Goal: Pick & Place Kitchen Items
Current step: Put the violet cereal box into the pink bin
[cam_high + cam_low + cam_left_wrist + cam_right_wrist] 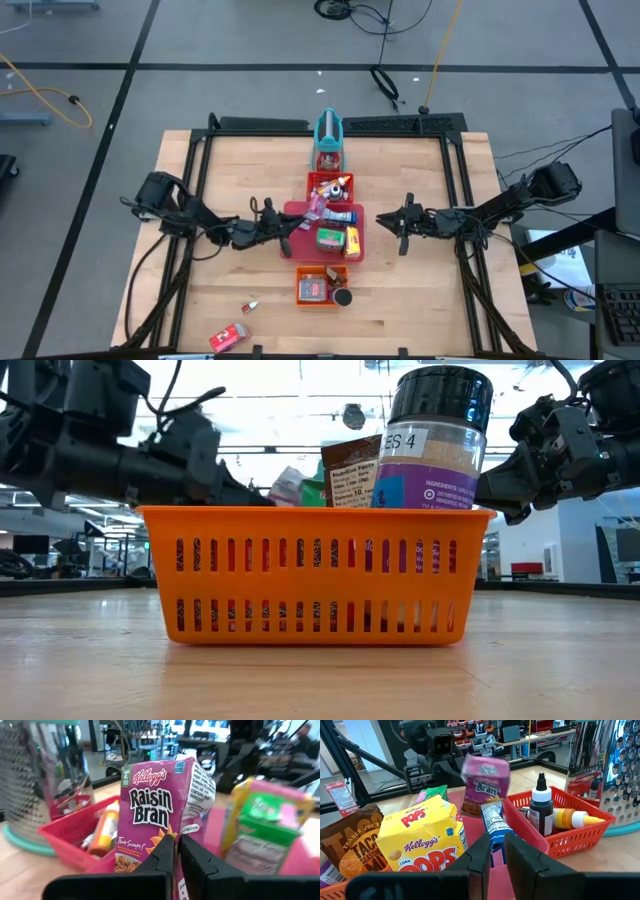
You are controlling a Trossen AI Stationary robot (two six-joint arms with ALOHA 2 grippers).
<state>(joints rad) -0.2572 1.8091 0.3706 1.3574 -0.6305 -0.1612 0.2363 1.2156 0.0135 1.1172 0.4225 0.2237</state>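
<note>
**Table (420, 300), contents listed from front edge to back**

1. Red box (228, 338): lying loose on the table at the front left, outside all trays.
2. Tiny bottle (250, 305): on its side on the bare wood just behind the red box, also loose.
3. Orange tray (310, 560): slotted, front centre. Holds a dark-lidded can (435, 440) with a purple label, upright in its right corner, and a brown taco packet (350, 855) beside it.
4. Large red tray (296, 212): centre of the table, directly behind the orange tray. Holds a yellow Corn Pops box (420, 840), a green box (328, 238) beside it, and a blue-white packet (492, 822) toward the back.
5. Left end effector (176, 845): at the large red tray's left side, clenched on the lower edge of the pink-purple Raisin Bran box (160, 805). The box sits tilted over the back-left part of the tray.
6. Right end effector (497, 842): just off the large red tray's right side, pointing in at it, nothing in its grasp. Whether it is released or clenched cannot be told.
7. Small red tray (570, 840): touching the back of the large one. Holds a dark bottle (540, 807) standing upright and an orange-yellow bottle (572, 818) lying on its side.
8. Teal stand (329, 128): upright at the back centre, just behind the small red tray.
</note>
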